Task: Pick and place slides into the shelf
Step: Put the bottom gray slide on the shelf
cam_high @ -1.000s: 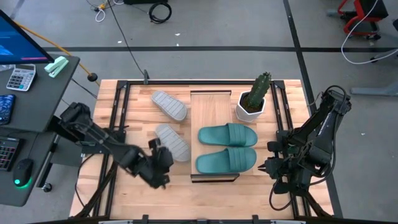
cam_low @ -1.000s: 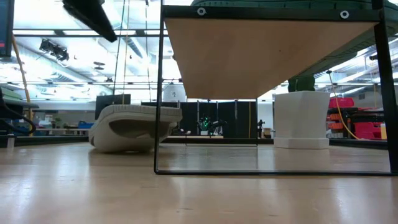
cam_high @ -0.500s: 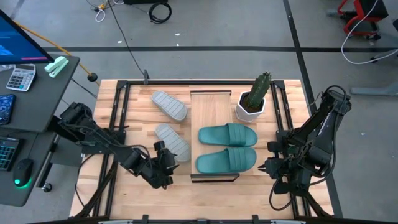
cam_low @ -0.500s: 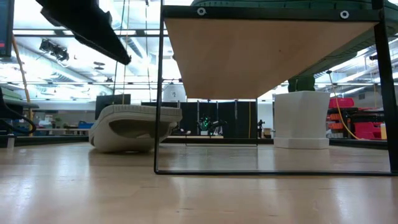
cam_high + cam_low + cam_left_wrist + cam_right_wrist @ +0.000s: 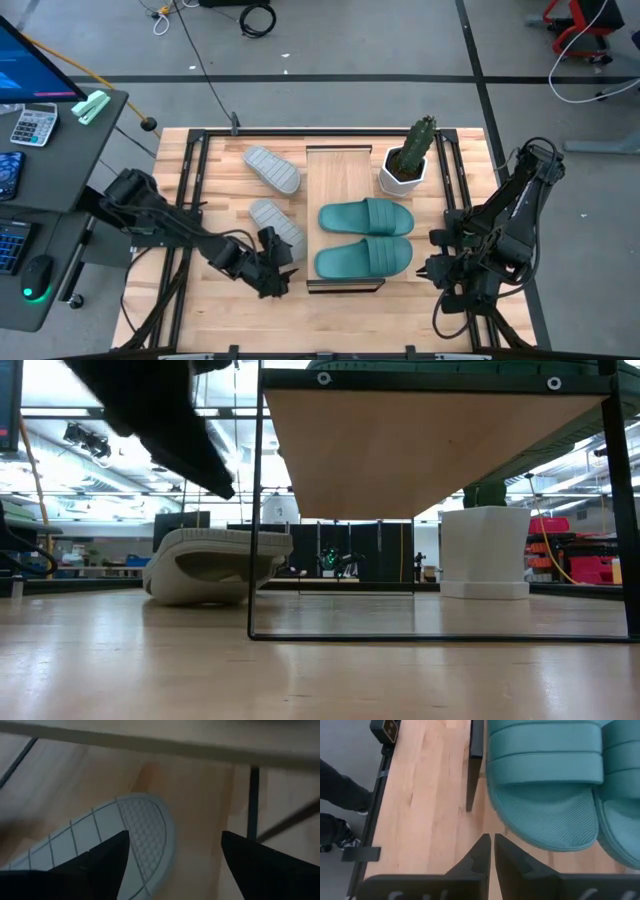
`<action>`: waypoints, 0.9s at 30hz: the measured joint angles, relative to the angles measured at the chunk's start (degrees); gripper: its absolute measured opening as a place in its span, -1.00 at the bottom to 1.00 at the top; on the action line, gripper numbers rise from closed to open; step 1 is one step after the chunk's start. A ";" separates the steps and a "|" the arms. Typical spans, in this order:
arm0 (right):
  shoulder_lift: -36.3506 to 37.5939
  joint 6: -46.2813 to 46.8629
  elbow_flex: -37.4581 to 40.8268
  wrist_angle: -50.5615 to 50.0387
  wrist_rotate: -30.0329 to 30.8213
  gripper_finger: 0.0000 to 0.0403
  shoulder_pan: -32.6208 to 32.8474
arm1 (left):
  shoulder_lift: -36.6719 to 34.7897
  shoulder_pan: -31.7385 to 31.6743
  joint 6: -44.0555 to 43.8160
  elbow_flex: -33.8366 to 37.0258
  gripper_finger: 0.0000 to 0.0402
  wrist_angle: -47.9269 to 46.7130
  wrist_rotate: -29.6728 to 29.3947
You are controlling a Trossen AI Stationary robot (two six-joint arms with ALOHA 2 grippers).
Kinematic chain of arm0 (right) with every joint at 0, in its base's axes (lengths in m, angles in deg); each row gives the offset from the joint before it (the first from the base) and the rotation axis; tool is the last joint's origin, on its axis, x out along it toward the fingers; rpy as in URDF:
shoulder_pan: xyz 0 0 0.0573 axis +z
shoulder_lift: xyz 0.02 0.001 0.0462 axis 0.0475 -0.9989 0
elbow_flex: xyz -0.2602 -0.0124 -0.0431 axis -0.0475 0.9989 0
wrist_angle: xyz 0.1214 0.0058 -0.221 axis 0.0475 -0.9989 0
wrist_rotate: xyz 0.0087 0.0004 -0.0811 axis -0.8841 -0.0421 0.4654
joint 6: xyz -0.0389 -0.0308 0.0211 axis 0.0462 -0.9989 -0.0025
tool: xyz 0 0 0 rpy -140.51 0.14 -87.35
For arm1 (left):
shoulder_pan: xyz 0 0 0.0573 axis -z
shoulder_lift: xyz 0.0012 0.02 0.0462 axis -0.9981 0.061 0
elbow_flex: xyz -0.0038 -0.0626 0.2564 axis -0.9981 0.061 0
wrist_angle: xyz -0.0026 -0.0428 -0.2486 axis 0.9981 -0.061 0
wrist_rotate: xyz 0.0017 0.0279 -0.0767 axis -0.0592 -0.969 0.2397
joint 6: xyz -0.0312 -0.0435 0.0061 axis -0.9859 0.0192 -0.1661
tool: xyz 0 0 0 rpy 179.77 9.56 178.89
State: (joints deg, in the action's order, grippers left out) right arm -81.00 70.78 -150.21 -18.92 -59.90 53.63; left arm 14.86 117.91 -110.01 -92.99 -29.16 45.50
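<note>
Two teal slides (image 5: 366, 218) (image 5: 364, 257) lie side by side, straps up, on the near half of the shelf (image 5: 344, 172). Two grey slides lie sole up on the tabletop left of the shelf, one far (image 5: 272, 168), one near (image 5: 278, 227). My left gripper (image 5: 278, 256) hangs open just above the near grey slide's near end (image 5: 142, 827), one finger over the sole and the other past its edge, clear of it; the low view shows a gap between the gripper (image 5: 165, 420) and the slide (image 5: 215, 565). My right gripper (image 5: 491, 851) is shut and empty, above the table's right near corner.
A white pot with a cactus (image 5: 408, 160) stands at the shelf's far right. The shelf's thin dark leg (image 5: 253, 802) stands close beside the left gripper. Dark frame rails (image 5: 190, 190) run along the table's left and right sides.
My left gripper has come down and moved toward the table's right, over the near end of the near grey slide. The slides and my right gripper have kept still.
</note>
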 joint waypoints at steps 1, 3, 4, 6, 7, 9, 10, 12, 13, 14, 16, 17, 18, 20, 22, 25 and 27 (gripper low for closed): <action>0.00 0.00 0.00 0.16 -0.22 -0.85 0.00 | 0.18 0.31 2.06 0.00 0.60 -0.37 -0.14; 0.00 0.00 0.00 0.33 -0.31 -0.85 0.00 | 0.68 0.75 7.18 -0.02 0.59 0.04 -2.05; 0.00 0.00 0.00 0.41 -0.29 -0.85 0.00 | 0.79 1.06 9.64 -0.02 0.58 -0.23 -3.47; 0.00 0.02 0.00 0.55 -0.29 -0.85 0.00 | 0.81 1.43 14.27 0.00 0.56 -0.10 -5.75; 0.00 0.02 0.00 0.54 -0.29 -0.85 0.00 | 0.81 1.51 16.07 -0.02 0.55 -0.06 -5.99; 0.00 0.01 0.00 0.54 -0.30 -0.85 0.00 | 0.81 1.49 18.84 -0.02 0.54 -0.31 -6.02; 0.00 0.00 0.00 0.54 -0.29 -0.85 0.00 | 0.81 1.49 19.54 -0.02 0.54 -0.23 -6.02; 0.01 0.00 0.00 0.55 -0.31 -0.85 0.00 | 0.81 1.49 19.70 -0.02 0.54 -0.20 -6.04; 0.00 0.00 0.00 0.53 -0.29 -0.85 0.00 | 0.81 1.49 19.69 -0.02 0.54 -0.23 -6.04; 0.00 0.00 0.00 0.53 -0.29 -0.85 0.00 | 0.81 1.49 19.69 -0.02 0.54 -0.19 -6.04; 0.00 -0.03 0.00 0.53 -0.27 -0.85 0.00 | 0.81 1.49 19.60 -0.02 0.54 -0.16 -5.68; 0.00 -0.04 0.00 0.53 -0.27 -0.85 0.00 | 0.93 1.49 19.63 -0.02 0.54 -0.06 -5.24; 0.00 -0.04 0.00 0.53 -0.27 -0.85 0.00 | 1.29 1.49 19.78 -0.05 0.54 0.27 -5.02; 0.00 -0.07 0.00 0.53 -0.27 -0.85 0.00 | 2.01 1.67 19.97 -0.07 0.54 0.18 -4.32; 0.01 -0.07 0.00 0.53 -0.27 -0.85 0.00 | 3.26 1.67 20.29 -0.11 0.54 1.59 -4.14; 0.02 0.15 0.00 0.54 -0.27 -0.85 0.00 | 4.40 1.76 21.94 -0.11 0.54 1.28 -6.13; 0.02 0.17 0.00 0.63 -0.29 -0.85 0.00 | 5.38 1.57 21.97 -0.20 0.54 1.40 -8.02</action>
State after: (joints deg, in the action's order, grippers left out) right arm -80.98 70.95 -150.21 -18.29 -60.19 53.63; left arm 20.23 119.48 -88.05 -93.19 -27.76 37.48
